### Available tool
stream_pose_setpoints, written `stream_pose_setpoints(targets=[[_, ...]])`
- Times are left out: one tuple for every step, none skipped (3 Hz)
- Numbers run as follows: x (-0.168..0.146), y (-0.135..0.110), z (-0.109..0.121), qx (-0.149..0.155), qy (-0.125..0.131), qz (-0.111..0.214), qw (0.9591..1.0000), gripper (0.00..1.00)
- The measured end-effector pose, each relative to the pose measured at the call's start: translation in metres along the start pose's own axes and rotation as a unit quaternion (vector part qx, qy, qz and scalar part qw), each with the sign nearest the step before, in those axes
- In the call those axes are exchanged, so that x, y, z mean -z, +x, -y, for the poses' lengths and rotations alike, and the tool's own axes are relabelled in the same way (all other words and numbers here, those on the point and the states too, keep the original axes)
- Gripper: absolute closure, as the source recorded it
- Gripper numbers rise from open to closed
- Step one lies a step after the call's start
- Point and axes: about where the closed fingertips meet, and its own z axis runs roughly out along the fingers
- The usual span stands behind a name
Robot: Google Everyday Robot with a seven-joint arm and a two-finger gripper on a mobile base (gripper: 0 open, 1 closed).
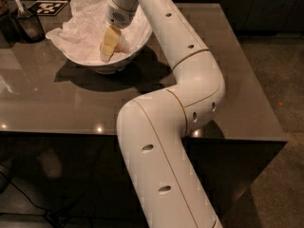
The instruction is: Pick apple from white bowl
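The white bowl (97, 66) stands at the back left of the table, lined with crumpled white tissue paper (83, 18). My gripper (109, 45) reaches down into the bowl from above, on the end of the long white arm (190, 75). It sits right over the apple. Only a thin reddish sliver of the apple (122, 47) shows at the gripper's right side; the rest is hidden behind it.
A small dark cup with a utensil (27, 25) stands left of the bowl near the table's back left corner. A black-and-white marker tag (47, 7) lies behind it. The glossy brown table (57, 103) ends at a front edge, with dark floor to the right.
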Motion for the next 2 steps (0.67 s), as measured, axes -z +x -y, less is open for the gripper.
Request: stream_pose_setpoints(targets=[[-0.0068, 0.0017, -0.0002, -0.007, -0.006, 0.002, 1.0000, 0.00], [-0.0092, 0.0094, 0.0021, -0.017, -0.007, 0.001, 0.9998, 0.00]])
